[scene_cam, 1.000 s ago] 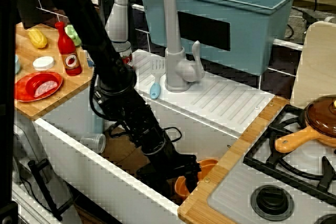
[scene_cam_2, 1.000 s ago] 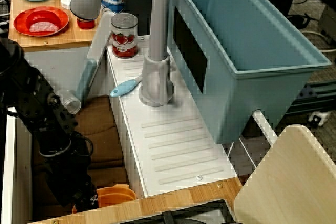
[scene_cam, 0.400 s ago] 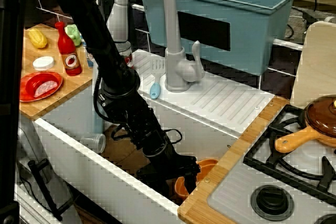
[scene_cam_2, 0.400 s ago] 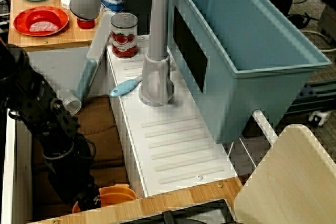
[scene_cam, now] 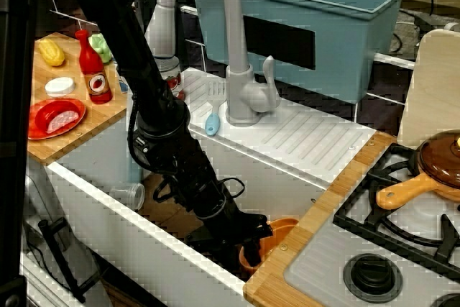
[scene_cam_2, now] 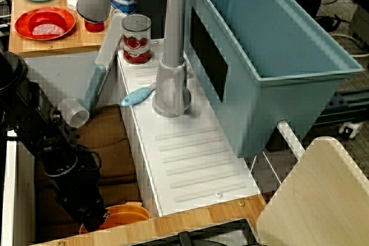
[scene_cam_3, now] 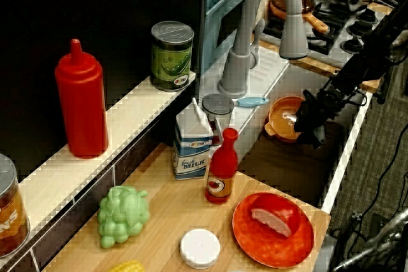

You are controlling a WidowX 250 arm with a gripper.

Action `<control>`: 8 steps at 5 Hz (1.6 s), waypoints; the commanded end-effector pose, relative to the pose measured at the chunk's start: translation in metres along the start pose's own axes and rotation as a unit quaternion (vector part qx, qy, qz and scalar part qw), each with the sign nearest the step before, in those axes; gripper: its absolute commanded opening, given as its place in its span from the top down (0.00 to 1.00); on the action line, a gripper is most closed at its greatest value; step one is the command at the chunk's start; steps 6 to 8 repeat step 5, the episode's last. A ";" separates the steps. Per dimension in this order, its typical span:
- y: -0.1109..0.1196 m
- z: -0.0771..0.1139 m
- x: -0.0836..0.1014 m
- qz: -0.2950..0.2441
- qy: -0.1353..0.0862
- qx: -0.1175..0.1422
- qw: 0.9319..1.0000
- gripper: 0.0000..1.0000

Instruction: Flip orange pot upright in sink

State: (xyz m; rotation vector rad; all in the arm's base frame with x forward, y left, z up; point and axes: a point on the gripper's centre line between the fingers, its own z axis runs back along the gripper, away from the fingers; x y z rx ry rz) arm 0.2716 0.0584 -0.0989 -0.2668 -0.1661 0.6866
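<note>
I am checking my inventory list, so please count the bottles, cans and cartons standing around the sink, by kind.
Red plastic bottles: 2, tall squeeze bottle, small sauce bottle
Metal cans: 3, green-labelled can, tomato can, brown-labelled can cut off at the edge
White milk carton: 1
Total: 6

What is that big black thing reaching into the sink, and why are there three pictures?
The black thing is a robot arm, a machine that moves like your arm. At its end is a gripper, like a hand with two fingers. The three pictures show one moment from three cameras: one in front of the sink, one above it, and one from the wooden counter beside it. The gripper is down in the white sink, right at a little orange pot. Its fingers are hidden, so I cannot tell if it is gripping. Around the sink are a grey tap, a red plate, a red sauce bottle and a toy stove.
</note>
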 end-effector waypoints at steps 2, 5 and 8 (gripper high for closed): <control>0.008 0.020 0.011 0.023 -0.028 0.035 0.999 1.00; 0.021 0.125 0.031 -0.057 0.062 -0.096 0.992 1.00; 0.021 0.125 0.031 -0.057 0.062 -0.096 0.992 1.00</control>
